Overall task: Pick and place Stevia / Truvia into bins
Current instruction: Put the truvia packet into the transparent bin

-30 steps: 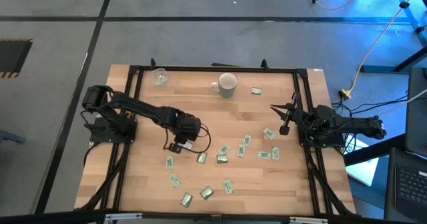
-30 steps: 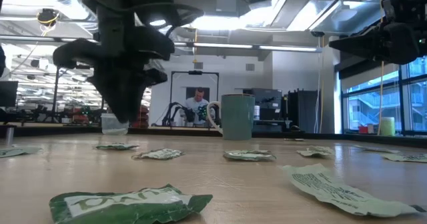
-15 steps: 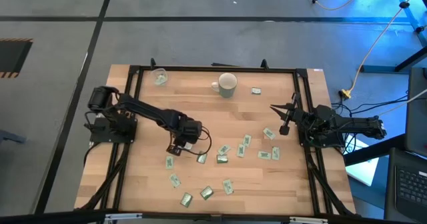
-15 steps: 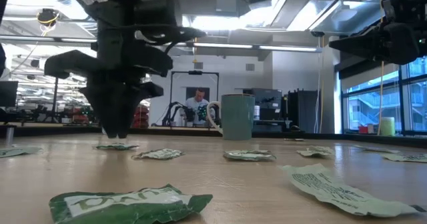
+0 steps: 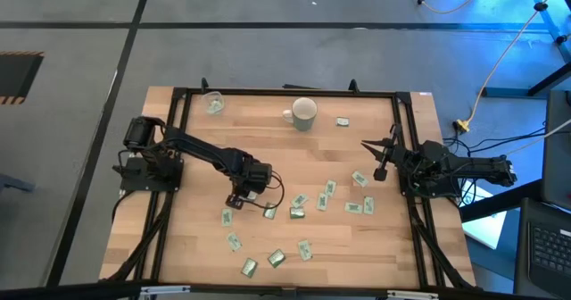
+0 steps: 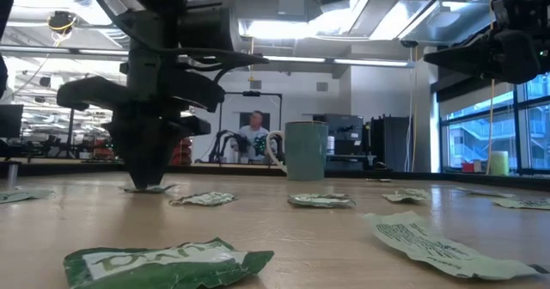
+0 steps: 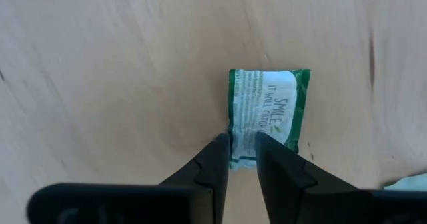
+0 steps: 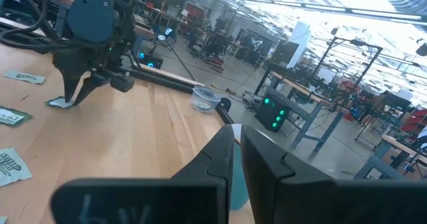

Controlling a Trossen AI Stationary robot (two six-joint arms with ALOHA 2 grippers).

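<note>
Bright overhead ceiling lights backlight the low view, silhouetting the arms; foreground sachets blur.

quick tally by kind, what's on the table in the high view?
Sachets: 15
Clear cup: 1 (something green inside, can't be counted)
Mug: 1
Total: 17
</note>
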